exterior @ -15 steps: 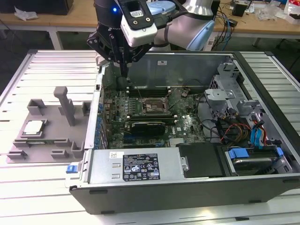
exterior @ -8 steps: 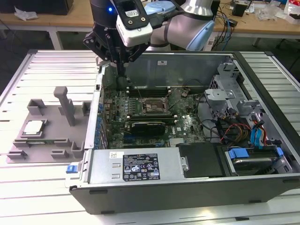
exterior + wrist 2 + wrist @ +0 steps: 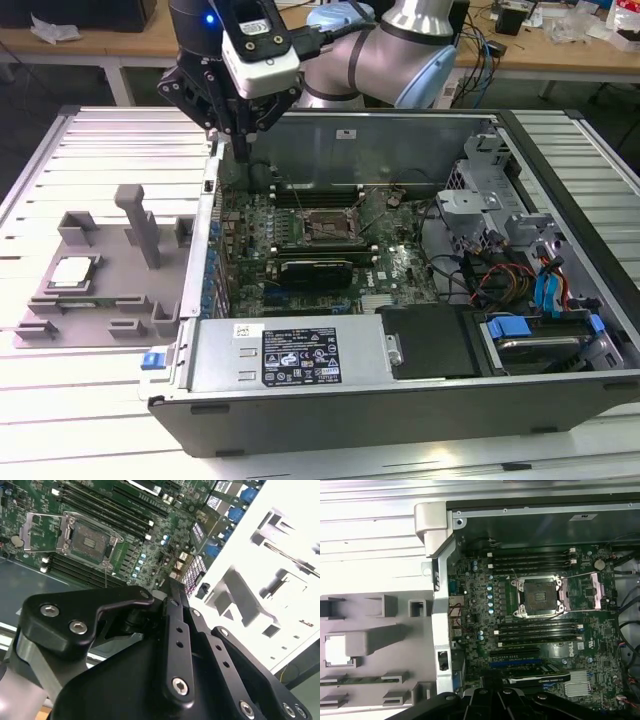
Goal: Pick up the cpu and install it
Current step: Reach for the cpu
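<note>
One cpu (image 3: 73, 272) lies flat in one grey tray (image 3: 120, 292), metal face up, square, no long axis. One pincer (image 3: 243, 152) hangs clenched, empty.

Even bright light; tray (image 3: 240, 600) glares white in second wrist view.
</note>
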Motion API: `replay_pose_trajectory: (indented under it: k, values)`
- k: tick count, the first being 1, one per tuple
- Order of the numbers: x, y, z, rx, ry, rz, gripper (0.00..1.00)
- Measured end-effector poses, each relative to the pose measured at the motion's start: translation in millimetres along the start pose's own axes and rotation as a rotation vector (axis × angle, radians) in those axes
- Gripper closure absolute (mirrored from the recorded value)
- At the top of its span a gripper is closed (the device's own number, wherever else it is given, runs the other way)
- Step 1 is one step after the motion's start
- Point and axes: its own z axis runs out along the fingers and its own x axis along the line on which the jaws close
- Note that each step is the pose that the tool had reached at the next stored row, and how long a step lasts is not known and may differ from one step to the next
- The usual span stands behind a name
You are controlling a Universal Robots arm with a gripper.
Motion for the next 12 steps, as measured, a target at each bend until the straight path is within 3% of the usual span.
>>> replay_pose_trajectory:
  k: [12]
  values:
    - [22.9,-0.6,-0.6,0.0,-0.0015,0.0,0.89]
